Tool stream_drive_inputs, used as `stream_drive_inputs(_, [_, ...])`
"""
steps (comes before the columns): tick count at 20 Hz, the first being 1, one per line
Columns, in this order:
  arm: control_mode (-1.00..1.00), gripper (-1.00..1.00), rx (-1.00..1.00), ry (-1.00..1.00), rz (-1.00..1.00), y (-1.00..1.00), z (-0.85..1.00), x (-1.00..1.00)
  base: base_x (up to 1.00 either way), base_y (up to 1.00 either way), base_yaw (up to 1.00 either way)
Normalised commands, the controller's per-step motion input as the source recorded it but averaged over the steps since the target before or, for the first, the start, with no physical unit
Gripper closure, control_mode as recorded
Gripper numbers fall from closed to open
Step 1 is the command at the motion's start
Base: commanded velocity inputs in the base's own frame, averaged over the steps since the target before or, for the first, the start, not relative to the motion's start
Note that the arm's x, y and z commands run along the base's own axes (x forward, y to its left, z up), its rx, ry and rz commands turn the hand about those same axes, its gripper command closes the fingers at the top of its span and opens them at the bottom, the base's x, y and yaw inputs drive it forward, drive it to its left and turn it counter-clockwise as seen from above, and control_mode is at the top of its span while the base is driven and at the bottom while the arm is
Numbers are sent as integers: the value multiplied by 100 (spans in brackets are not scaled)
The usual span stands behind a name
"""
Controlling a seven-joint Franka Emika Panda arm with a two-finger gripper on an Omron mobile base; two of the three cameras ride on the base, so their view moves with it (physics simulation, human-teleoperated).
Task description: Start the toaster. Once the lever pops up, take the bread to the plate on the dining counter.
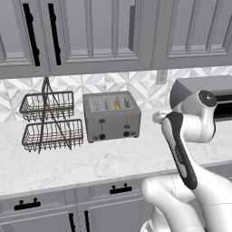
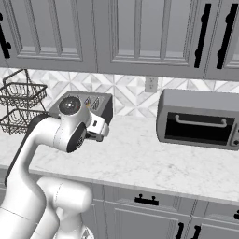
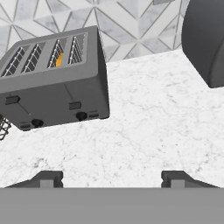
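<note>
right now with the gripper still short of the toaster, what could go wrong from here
The toaster has two black levers, and the bread sits in a slot on its right half; the right lever is already down, so no push is left to make. The open gripper hangs over bare worktop, and going for the bread before the right lever pops up would be too soon.
</note>
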Motion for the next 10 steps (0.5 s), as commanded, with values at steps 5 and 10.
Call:
stream_drive_inputs(5, [-100,-100,0,0,0,0,0,0,0,0,0])
stream_drive_inputs(10, [-100,-100,0,0,0,0,0,0,0,0,0])
